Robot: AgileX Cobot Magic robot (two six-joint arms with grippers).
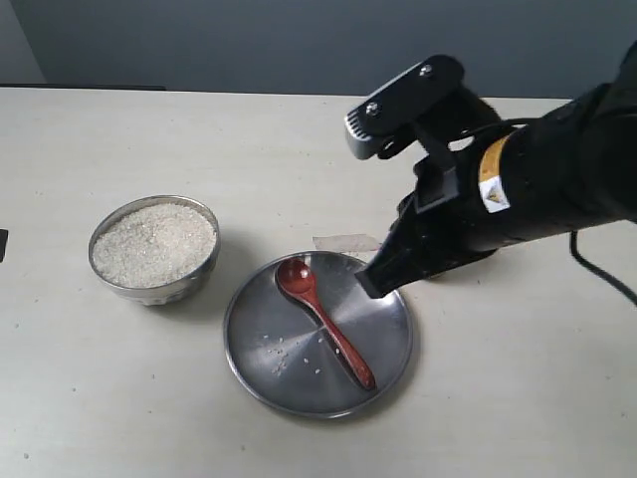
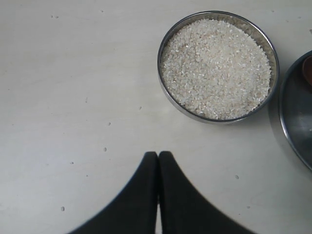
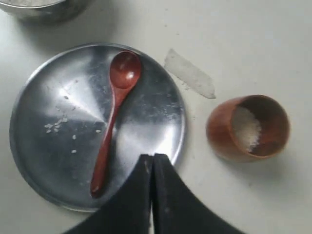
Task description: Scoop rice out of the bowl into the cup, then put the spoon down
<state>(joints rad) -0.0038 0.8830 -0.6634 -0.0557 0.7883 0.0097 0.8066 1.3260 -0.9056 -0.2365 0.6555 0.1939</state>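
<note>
pale cream table (image 1: 119, 398), matte, fills most of the exterior view. a dull grey-blue wall (image 1: 249, 40) runs along the top of the frame. a few dark specks dot the tabletop in the left wrist view. a strip of clear tape (image 1: 345, 242) lies flat at centre, just above the plate (image 1: 289, 383).

bowl (image 1: 159, 294) sits left of centre, filled nearly to the rim with rice (image 1: 154, 244). plate is at lower centre, near the bowl, not touching it. spoon (image 1: 323, 319) lies on the plate, head toward upper left, handle toward lower right. stray grains (image 1: 279, 351) are scattered beside it.

right gripper (image 1: 370, 289) hangs over the plate's upper right edge, jaws pressed together, holding nothing. left gripper (image 2: 158, 155) is likewise clenched and empty, above bare table near the bowl.

cup (image 3: 219, 131) shows only in the right wrist view: upright on the table, just beside the plate's rim but apart from it, some rice inside.
</note>
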